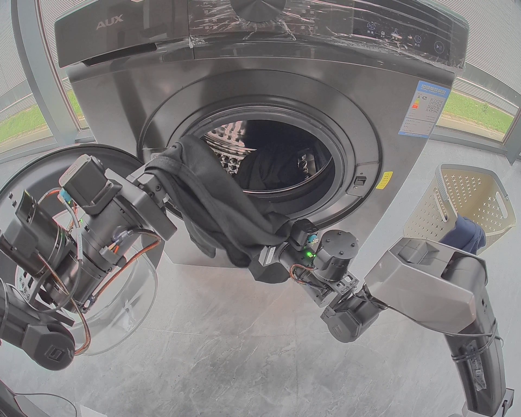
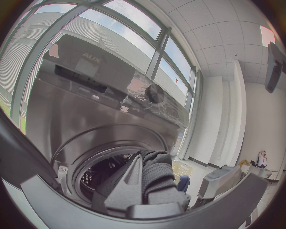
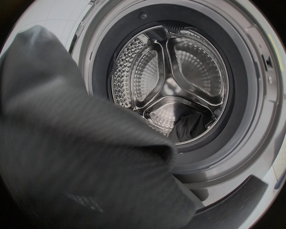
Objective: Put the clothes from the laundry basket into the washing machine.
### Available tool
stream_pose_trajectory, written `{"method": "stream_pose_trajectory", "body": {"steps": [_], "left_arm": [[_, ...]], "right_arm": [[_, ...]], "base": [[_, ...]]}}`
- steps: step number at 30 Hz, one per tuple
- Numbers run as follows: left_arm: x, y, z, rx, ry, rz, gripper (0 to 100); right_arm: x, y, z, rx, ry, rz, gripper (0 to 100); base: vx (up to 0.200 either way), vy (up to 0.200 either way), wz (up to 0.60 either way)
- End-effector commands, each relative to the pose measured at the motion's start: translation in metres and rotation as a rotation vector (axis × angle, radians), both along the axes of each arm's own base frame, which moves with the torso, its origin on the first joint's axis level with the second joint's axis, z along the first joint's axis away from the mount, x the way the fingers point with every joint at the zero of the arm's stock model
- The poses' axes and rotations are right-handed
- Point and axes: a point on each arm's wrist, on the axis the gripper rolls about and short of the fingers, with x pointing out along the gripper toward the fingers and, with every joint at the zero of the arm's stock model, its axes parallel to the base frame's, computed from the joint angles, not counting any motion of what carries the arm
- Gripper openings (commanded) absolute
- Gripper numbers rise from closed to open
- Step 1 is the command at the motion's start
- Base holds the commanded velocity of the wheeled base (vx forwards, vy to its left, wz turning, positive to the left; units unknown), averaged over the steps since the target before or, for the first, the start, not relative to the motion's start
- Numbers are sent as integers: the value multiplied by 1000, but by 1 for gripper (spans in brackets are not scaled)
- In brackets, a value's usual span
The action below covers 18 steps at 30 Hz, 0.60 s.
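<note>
Dark garment (image 1: 217,206): slung between the two arms just outside the mouth of the washing machine (image 1: 108,98), at about 7 o'clock of the opening. Its upper end is at the rim and its middle sags toward the floor.
Left gripper (image 1: 156,182): clenched on the garment's upper end, at 9 o'clock of the opening. The left wrist view shows cloth bunched between its fingers (image 2: 128,182).
Right gripper (image 1: 296,232): at 5 o'clock of the opening, under the garment's other end. Cloth drapes over it, so I cannot tell whether it grips.
Why held so: two supports probably keep the long cloth off the floor and level with the mouth, ready to be fed in past the rim.
Drum (image 3: 178,77): a dark piece (image 3: 190,126) lies at its bottom.
Door (image 1: 32,179): swung wide to 9 o'clock, out of the arms' way.
Laundry basket (image 1: 477,190): at 3 o'clock and standing upright on the floor. A blue garment (image 1: 465,233) is in it, so the task is unfinished.
Writing: a brand badge (image 1: 109,23) sits at 11 o'clock, an energy sticker (image 1: 424,108) at 2 o'clock, and a small yellow sticker (image 1: 384,180) beside the latch. Their fine print is too small to make out.
</note>
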Motion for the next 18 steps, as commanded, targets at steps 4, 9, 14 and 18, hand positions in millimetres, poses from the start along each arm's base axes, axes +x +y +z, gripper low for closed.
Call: {"method": "stream_pose_trajectory", "body": {"steps": [4, 9, 14, 18], "left_arm": [[19, 4, -49, 101, 170, 53, 0], [33, 8, -80, 170, 265, 93, 0], [36, 6, -106, 227, 352, 85, 0], [34, 6, -125, 281, 405, 82, 0]], "right_arm": [[-43, -38, 45, -5, 7, 1, 0], [-67, -51, 54, -30, 28, 43, 0], [-75, -51, 65, -17, 11, 55, 0], [-77, -45, 70, 7, 3, 65, 0]], "base": [[0, 0, 0], [0, 0, 0], [0, 0, 0], [0, 0, 0]]}}
